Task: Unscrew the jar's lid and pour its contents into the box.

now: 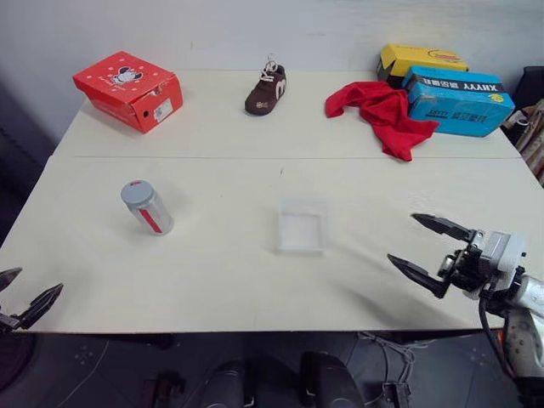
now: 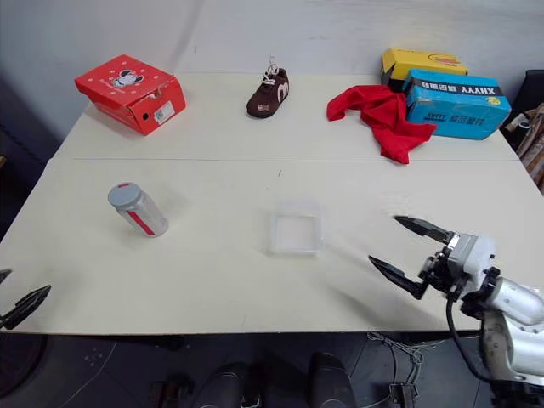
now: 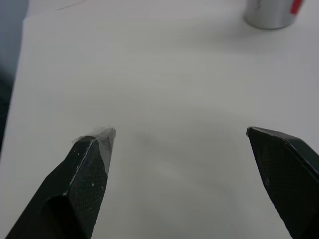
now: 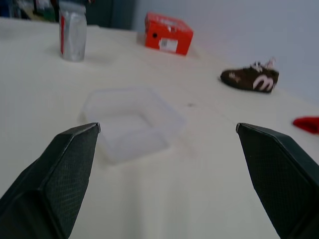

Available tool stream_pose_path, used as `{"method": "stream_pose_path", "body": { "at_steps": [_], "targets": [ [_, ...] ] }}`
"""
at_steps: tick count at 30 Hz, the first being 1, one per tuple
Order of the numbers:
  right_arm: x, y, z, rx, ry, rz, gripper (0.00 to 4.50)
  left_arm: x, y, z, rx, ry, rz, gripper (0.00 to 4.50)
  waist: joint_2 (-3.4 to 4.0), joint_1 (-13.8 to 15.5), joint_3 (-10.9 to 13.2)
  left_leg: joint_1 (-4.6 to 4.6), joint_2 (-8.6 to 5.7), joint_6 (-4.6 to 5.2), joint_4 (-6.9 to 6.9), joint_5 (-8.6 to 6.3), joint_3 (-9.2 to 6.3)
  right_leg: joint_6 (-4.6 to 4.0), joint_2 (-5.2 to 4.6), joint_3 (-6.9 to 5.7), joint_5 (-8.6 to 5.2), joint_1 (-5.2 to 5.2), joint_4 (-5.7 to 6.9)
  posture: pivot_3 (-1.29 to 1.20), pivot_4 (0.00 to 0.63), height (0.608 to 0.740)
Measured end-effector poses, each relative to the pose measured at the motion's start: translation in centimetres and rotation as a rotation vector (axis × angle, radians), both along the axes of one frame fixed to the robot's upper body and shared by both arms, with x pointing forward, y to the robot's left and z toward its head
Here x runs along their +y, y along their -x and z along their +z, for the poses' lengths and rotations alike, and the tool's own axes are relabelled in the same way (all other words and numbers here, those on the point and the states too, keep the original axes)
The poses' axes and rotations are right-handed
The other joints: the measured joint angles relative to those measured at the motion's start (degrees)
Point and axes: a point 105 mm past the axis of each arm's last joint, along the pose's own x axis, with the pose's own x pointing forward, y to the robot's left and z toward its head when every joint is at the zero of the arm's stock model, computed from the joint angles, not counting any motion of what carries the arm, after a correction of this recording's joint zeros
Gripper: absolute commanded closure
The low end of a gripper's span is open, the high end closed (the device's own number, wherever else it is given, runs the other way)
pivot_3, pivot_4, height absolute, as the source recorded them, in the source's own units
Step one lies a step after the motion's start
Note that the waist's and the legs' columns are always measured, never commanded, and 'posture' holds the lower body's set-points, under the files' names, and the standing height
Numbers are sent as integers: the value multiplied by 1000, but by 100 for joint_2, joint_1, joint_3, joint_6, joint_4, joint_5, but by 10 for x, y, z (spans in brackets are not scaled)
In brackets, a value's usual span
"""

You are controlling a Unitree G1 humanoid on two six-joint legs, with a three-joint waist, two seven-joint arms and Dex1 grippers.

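Note:
The silvery jar (image 1: 149, 208) with a red stripe stands upright on the left half of the table, its grey lid (image 1: 135, 192) on top; its lower part also shows in the left wrist view as the jar (image 3: 271, 12). The clear plastic box (image 1: 302, 224) lies near the table's middle, seen close in the right wrist view as the box (image 4: 130, 121). My left gripper (image 1: 19, 297) is open at the table's near left corner, well short of the jar. My right gripper (image 1: 421, 246) is open over the near right part, aimed toward the box. The contents are hidden.
Along the far edge stand a red shoe box (image 1: 127, 88), a brown shoe (image 1: 267, 88), a red cloth (image 1: 382, 114), and blue (image 1: 457, 100) and yellow (image 1: 421, 59) shoe boxes. A seam crosses the table (image 1: 212, 280) behind the jar and box.

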Motion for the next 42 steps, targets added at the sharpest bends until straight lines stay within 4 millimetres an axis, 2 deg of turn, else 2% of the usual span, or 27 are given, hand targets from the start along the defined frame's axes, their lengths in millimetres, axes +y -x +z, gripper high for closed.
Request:
{"method": "stream_pose_path", "body": {
  "at_steps": [4, 7, 9, 13, 17, 21, 25, 27, 34, 40, 42],
  "targets": [
    [24, 7, 4, -93, -66, 68, 0, 10, 13, -4, 31, 24, 84, 31, -15, -5, -8, 0, 1, 0, -3, -2, -1, 0, 2, -2, 0, 1, 12, 0, 150, 740],
    [26, 8, 1, -82, -67, 87, 0, -2, 17, -6, 27, 67, 71, 31, -17, 1, -10, 1, -9, 7, 0, -5, 1, 0, -7, 3, 0, 5, 9, 0, 150, 740],
    [23, 5, 0, -72, -66, 99, 0, -17, 18, -3, -5, 109, 51, 31, -32, 3, -17, 1, -8, 8, 2, -6, -3, 0, -8, 2, 0, 8, -4, 0, 150, 740],
    [11, -3, -11, -18, -53, 94, 0, -59, 2, 20, -166, 144, -14, 31, -36, 37, -23, 4, -6, 3, 4, -3, -11, -5, -9, 1, -3, 12, -11, 0, 150, 740],
    [1, -1, -26, 26, -49, 68, 0, -99, -21, 19, -293, 203, -3, 31, -13, 37, -29, 8, -4, 0, 2, 0, -7, -6, 0, -1, -3, 13, -2, 0, 150, 740],
    [-2, 4, -30, 38, -46, 55, 0, -122, -50, 26, -388, 222, 48, 31, -16, 79, -29, 11, -6, 2, 11, 15, -1, -6, 3, -1, -3, 14, 16, 0, 150, 740],
    [-4, 9, -31, 44, -40, 48, 0, -130, -71, 35, -452, 232, 107, 31, -19, 135, -31, 28, -4, 2, 12, 17, 14, -4, 5, 5, -2, 18, 25, 0, 150, 740],
    [-5, 11, -32, 48, -39, 42, 0, -139, -79, 33, -442, 221, 90, 31, -19, 148, -31, 36, -5, 1, 8, 16, 16, -5, 4, 6, -3, 23, 28, 0, 150, 740],
    [-13, 19, -40, 52, -33, 24, 0, -166, -91, 24, -420, 229, 40, 31, -20, 158, -31, 36, -4, 1, 8, 16, 16, -5, 3, 12, -3, 23, 24, 0, 150, 740],
    [-20, 25, -50, 72, -37, 1, 0, -158, -103, 26, -461, 182, 169, 31, -22, 169, -30, 37, -4, 1, 8, 16, 16, -5, 2, 13, -3, 24, 22, 0, 150, 740],
    [-20, 26, -50, 66, -33, 3, 0, -163, -107, 30, -475, 181, 172, 31, -22, 173, -30, 37, -4, 1, 7, 16, 16, -5, 1, 13, -3, 24, 22, 0, 150, 740]
  ]
}}
